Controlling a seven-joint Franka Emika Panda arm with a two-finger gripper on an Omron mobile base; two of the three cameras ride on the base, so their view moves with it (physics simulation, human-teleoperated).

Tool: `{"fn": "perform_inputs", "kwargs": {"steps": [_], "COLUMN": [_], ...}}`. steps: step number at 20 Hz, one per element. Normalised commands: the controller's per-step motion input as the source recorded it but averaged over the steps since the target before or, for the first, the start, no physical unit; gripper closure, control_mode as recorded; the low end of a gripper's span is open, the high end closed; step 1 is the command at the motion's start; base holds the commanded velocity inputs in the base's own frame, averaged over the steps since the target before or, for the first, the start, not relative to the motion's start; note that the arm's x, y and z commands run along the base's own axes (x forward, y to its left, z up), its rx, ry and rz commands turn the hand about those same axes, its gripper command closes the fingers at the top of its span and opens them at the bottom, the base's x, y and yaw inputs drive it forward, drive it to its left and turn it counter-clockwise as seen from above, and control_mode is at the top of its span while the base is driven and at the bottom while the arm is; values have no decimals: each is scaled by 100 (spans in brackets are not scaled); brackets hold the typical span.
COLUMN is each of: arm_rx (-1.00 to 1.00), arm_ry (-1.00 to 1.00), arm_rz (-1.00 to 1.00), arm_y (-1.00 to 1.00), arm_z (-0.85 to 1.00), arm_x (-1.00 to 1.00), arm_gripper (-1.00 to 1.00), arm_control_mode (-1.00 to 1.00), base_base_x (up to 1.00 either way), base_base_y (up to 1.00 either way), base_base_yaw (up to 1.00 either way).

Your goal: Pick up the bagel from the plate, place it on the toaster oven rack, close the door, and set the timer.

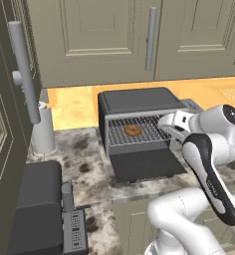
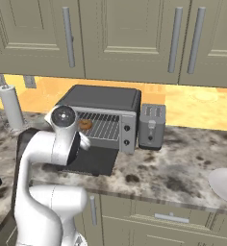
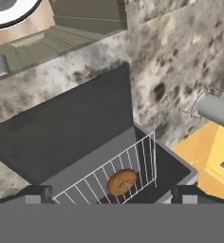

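The toaster oven (image 1: 139, 102) (image 2: 101, 101) stands on the marble counter with its door (image 1: 144, 165) (image 2: 94, 161) (image 3: 61, 133) folded down flat in front. Inside, the bagel (image 1: 132, 130) (image 2: 85, 124) (image 3: 121, 182) lies on the toaster oven rack (image 1: 149, 133) (image 2: 103, 127) (image 3: 144, 159), left of the rack's middle. My gripper (image 1: 170, 125) (image 3: 114, 197) hovers out in front of the oven, well above the open door. Its fingers are spread wide with nothing between them, and the bagel rests free. The white plate (image 2: 224, 185) sits bare at the counter's right end.
A silver toaster (image 2: 151, 126) stands right beside the oven's knob panel (image 2: 128, 129). A paper towel roll (image 1: 42, 130) (image 2: 12, 106) is at the oven's left. A dark rounded appliance (image 1: 37, 209) occupies the near left counter. Beige cabinets (image 1: 114, 30) hang above.
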Motion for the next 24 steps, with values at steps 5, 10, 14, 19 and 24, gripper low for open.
{"fn": "perform_inputs", "kwargs": {"steps": [5, 10, 14, 19, 24], "arm_rx": [28, 25, 26, 28, 29], "arm_ry": [28, 20, 21, 19, 19], "arm_rz": [-32, -45, -48, -47, -49], "arm_y": [-28, -47, -51, -31, -9], "arm_z": [85, 12, -11, -39, -37], "arm_x": [-11, 0, 0, -15, -23], "arm_gripper": [-100, -100, -100, -100, -100], "arm_control_mode": [-100, -100, -100, -100, -100], "base_base_x": [0, 0, 0, 0, 0], "base_base_y": [0, 0, 0, 0, 0], "base_base_yaw": [0, 0, 0, 0, 0]}}
